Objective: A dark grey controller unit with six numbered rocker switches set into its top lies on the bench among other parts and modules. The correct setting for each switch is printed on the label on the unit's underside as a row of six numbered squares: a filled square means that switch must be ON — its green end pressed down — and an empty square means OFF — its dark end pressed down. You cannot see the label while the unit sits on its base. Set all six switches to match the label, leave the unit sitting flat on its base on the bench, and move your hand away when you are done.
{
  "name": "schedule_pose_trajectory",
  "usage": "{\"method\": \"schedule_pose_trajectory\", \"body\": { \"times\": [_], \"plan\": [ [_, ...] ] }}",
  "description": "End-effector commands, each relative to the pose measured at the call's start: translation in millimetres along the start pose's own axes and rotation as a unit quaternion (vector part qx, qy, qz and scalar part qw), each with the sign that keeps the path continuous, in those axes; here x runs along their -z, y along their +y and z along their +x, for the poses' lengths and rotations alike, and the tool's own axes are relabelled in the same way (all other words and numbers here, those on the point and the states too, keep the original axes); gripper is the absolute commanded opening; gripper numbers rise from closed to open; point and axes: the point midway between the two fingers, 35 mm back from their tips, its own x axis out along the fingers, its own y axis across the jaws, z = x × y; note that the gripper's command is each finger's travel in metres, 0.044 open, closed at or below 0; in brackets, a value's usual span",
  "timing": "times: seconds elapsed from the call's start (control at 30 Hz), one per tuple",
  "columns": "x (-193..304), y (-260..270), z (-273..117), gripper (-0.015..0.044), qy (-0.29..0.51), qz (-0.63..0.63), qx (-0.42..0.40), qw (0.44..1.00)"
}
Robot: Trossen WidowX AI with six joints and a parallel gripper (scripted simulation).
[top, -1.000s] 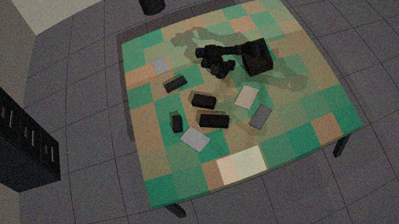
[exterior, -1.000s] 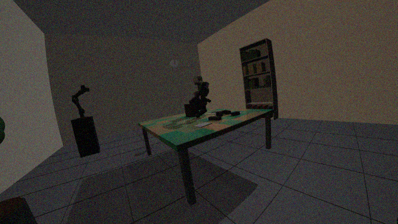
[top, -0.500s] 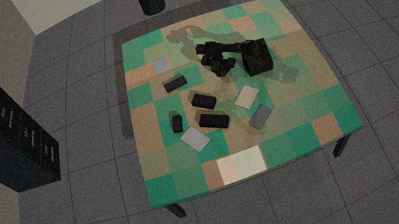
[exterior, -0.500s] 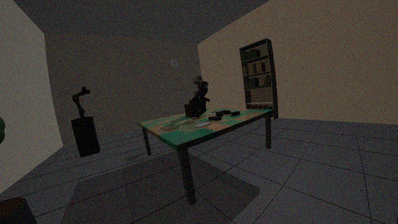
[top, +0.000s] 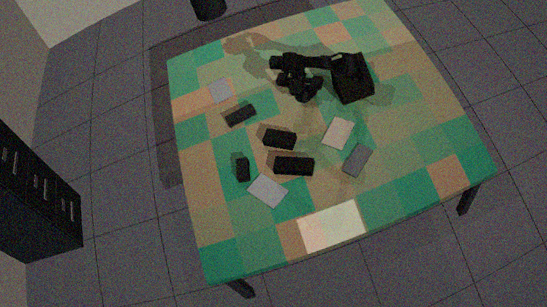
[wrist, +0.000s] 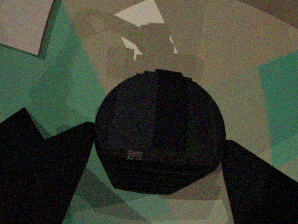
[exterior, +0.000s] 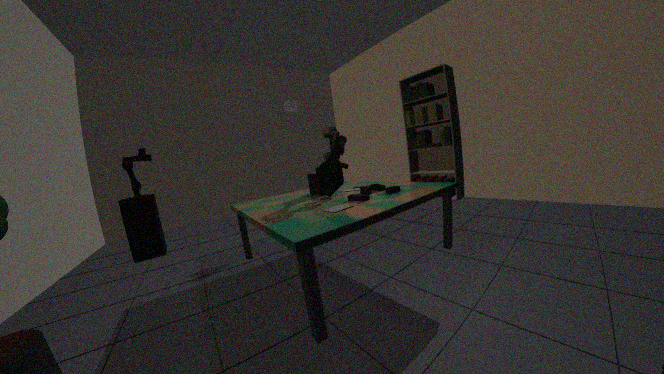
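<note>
The dark grey controller unit [wrist: 150,172] is between my fingers in the wrist view, seen steeply foreshortened, with a small pale marking on the face toward the camera. My gripper [wrist: 160,139] is shut on it, one black fingertip at each side, above the bench. In the top view the black arm [top: 297,60] is folded near its base, and the unit cannot be told apart from it. In the exterior view the arm [exterior: 336,150] stands raised over the bench [exterior: 320,229]. The switch positions and the underside label cannot be read.
Several dark blocks [top: 280,139] [top: 293,165] [top: 242,169] [top: 241,115] lie left of the arm base [top: 353,83]. Flat pale panels [top: 338,133] [top: 267,190] [top: 221,90] and a grey panel [top: 357,159] lie around them. A pale panel [wrist: 22,22] shows at the wrist view's upper left.
</note>
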Motion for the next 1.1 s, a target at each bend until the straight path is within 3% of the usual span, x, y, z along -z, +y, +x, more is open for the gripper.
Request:
{"method": "schedule_pose_trajectory", "body": {
  "times": [0.0,1.07],
  "plan": [
    [6,0,-2,0.0335,-0.002,0.001,-0.001,1.0],
    [31,0,-14,0.0335,-0.035,0.001,0.0,0.999]
  ]
}}
